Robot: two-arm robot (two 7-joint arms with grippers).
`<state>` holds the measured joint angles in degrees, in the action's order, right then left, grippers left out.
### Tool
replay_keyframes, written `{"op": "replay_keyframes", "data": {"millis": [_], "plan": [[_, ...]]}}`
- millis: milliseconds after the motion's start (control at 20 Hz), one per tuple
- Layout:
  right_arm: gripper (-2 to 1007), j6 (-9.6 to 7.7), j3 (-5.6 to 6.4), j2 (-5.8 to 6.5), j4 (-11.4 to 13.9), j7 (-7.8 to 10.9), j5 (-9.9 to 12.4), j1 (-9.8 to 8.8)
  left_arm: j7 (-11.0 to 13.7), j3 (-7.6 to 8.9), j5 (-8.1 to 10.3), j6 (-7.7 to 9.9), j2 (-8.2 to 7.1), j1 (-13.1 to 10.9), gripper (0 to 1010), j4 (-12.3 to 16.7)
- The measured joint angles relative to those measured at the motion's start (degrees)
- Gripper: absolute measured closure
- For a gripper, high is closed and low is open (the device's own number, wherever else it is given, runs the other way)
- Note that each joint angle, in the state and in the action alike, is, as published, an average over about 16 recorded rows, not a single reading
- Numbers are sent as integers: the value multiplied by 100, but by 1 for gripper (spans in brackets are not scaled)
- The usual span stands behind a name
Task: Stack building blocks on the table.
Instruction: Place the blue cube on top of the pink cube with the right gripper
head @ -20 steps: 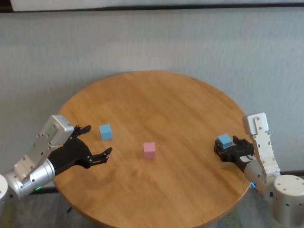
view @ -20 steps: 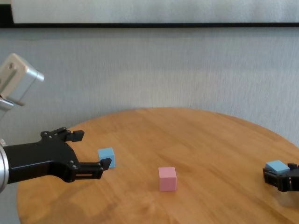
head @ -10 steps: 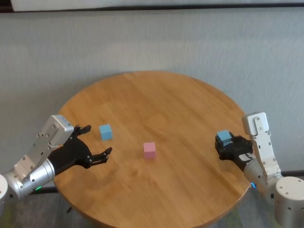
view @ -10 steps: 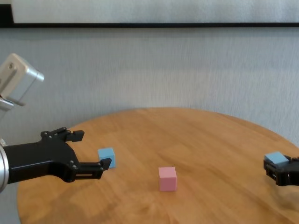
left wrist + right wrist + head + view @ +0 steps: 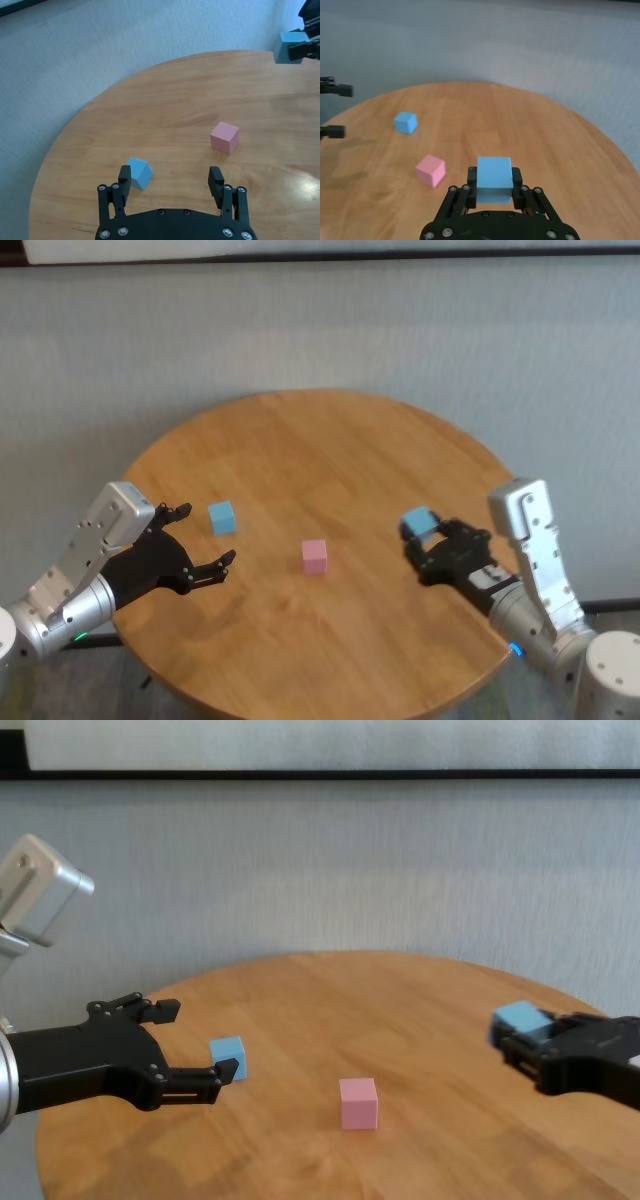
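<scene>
Nearby, pink block [image 5: 314,556] (unobstructed) faces right gripper [image 5: 418,542].

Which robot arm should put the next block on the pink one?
Probably the right. The right gripper already holds a blue block above the table, heading toward the pink block. The left gripper is open and empty beside the other blue block.

A plain test room: a round wooden table [image 5: 330,450] stands against a bare grey textured wall [image 5: 320,330].
</scene>
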<state>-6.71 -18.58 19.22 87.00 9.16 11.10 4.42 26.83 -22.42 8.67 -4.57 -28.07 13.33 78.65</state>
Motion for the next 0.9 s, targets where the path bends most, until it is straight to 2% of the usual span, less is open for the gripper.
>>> {"op": "replay_keyframes", "data": {"millis": [200, 400, 550, 900], "plan": [[647, -27, -127, -33, 294, 166, -52, -147, 0, 0, 0, 0, 0, 0, 9, 0], [647, -72, -245, -136, 308, 280, -119, -143, 0, 0, 0, 0, 0, 0, 9, 0], [647, -83, -318, -247, 156, 350, -181, -44, 0, 0, 0, 0, 0, 0, 9, 0], [647, -40, -436, -510, -397, 514, -325, 306, 0, 0, 0, 0, 0, 0, 9, 0]]}}
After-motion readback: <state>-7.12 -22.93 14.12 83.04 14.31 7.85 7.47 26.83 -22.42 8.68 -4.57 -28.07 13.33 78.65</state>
